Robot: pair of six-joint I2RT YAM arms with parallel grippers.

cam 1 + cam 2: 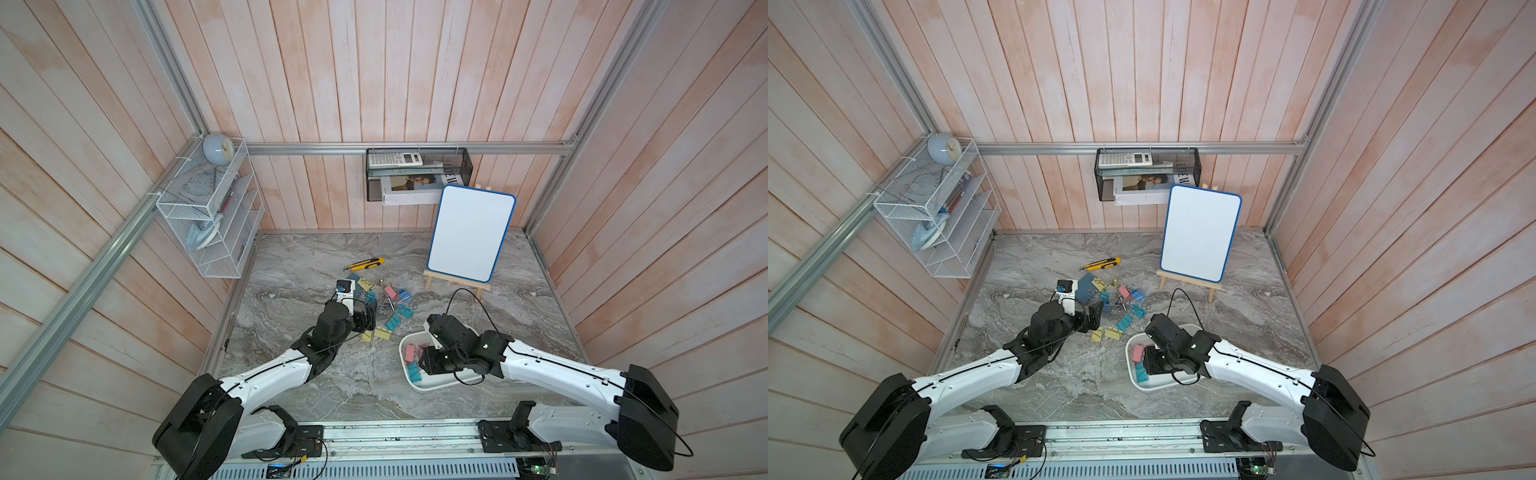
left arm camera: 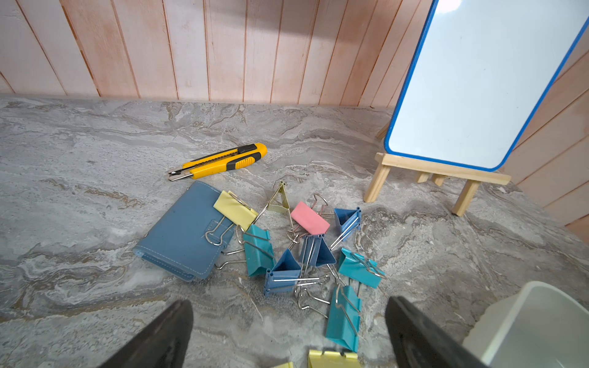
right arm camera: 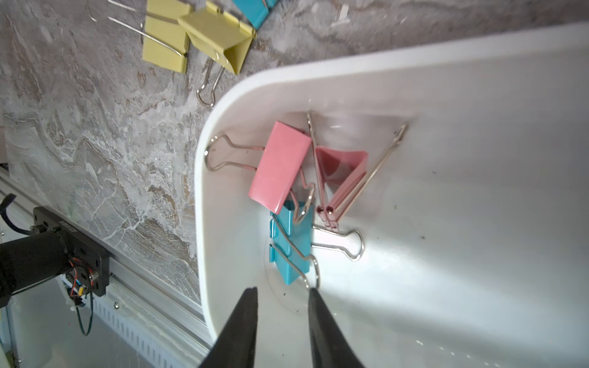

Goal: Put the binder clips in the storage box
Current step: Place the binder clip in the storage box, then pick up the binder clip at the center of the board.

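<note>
I see my left gripper [image 2: 288,304] wide open near the binder clips [image 2: 283,270], a blue wallet [image 2: 181,235] touching them. My right gripper [image 3: 282,290] stands open, empty, over the storage box [image 3: 414,73].

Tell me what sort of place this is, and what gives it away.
Probably a mock office desk inside a robot test cell: a calculator in a black mesh basket, a small whiteboard on an easel, and plank walls on aluminium framing.

Binder clips [image 2: 309,218] inside, beside storage box [image 3: 414,60]
</note>
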